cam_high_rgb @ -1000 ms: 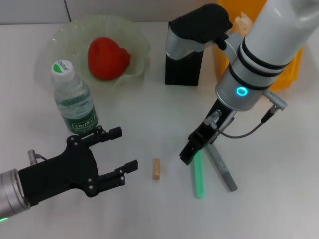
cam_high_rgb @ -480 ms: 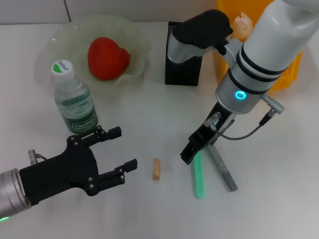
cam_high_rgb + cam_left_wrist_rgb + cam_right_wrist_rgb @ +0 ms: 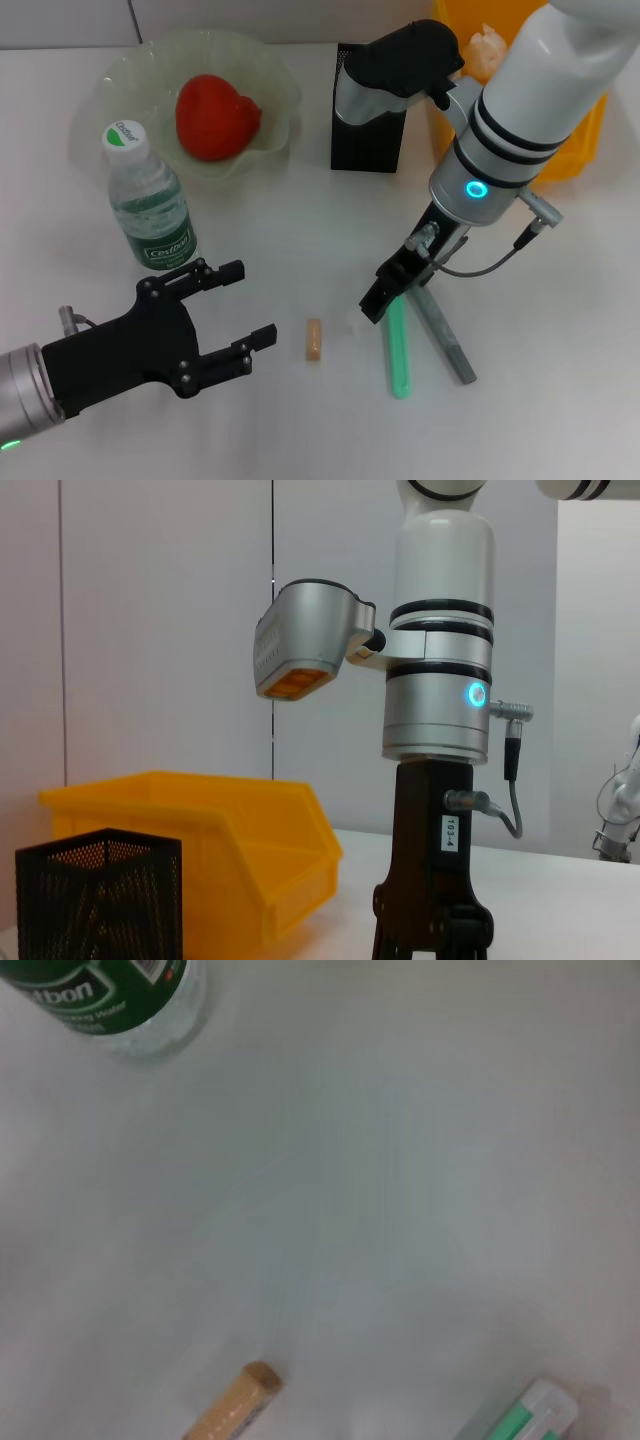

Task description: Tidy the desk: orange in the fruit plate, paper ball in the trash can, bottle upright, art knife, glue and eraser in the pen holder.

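Observation:
The orange [image 3: 213, 115], reddish in colour, lies in the pale green fruit plate [image 3: 135, 75]. Beside the plate the bottle [image 3: 149, 196] stands upright; its base also appears in the right wrist view [image 3: 110, 1000]. A small tan eraser [image 3: 314, 340] [image 3: 232, 1410] lies on the desk. Right of it lie a green stick-shaped item [image 3: 399, 352] [image 3: 525, 1415] and a grey one [image 3: 446, 338]; which is the art knife and which the glue I cannot tell. My right gripper [image 3: 387, 289] hovers at the green item's upper end. My left gripper [image 3: 248, 305] is open and holds nothing, left of the eraser. The paper ball [image 3: 487, 42] sits in the yellow trash can [image 3: 580, 140].
The black mesh pen holder [image 3: 368, 135] [image 3: 100, 890] stands behind the right arm, with the trash can [image 3: 230, 850] to its right. The right arm's wrist and cable [image 3: 500, 255] hang over the two stick-shaped items.
The right gripper has crept slightly toward the left and a little nearer the green item's upper end. The left gripper has sunk slightly toward the desk's front edge. No object has moved.

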You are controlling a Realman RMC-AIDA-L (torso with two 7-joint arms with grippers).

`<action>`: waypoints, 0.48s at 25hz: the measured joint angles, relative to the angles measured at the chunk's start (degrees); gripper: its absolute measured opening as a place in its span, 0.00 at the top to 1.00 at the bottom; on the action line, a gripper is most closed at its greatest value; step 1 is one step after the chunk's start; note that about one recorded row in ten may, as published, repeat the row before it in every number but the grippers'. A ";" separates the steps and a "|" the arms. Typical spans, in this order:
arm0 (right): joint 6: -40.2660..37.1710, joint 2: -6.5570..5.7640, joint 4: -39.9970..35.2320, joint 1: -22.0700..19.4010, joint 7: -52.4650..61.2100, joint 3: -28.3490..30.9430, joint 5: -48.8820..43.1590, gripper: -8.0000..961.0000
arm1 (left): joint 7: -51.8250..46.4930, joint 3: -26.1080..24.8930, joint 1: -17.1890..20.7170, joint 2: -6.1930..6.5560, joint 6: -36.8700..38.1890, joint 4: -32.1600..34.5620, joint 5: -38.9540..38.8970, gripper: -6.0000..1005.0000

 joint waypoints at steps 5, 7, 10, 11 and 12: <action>0.99 0.00 1.45 0.79 0.41 0.16 0.00 0.13 | 0.02 0.01 -0.02 0.05 -0.64 -0.36 0.00 0.29; 1.24 0.00 1.68 1.05 0.42 0.04 0.00 0.13 | 0.02 0.00 -0.03 0.06 -0.86 -0.35 0.00 0.29; 1.29 0.00 1.77 1.23 0.43 -0.20 0.06 0.13 | 0.03 0.00 -0.05 0.08 -0.93 -0.35 0.00 0.29; 1.30 0.00 1.77 1.23 0.44 -0.25 0.31 0.13 | 0.02 0.00 -0.06 0.08 -0.94 -0.35 0.00 0.29; 1.30 0.00 1.60 1.10 0.45 -0.26 1.41 0.13 | 0.02 0.01 -0.06 0.08 -0.96 -0.35 0.00 0.29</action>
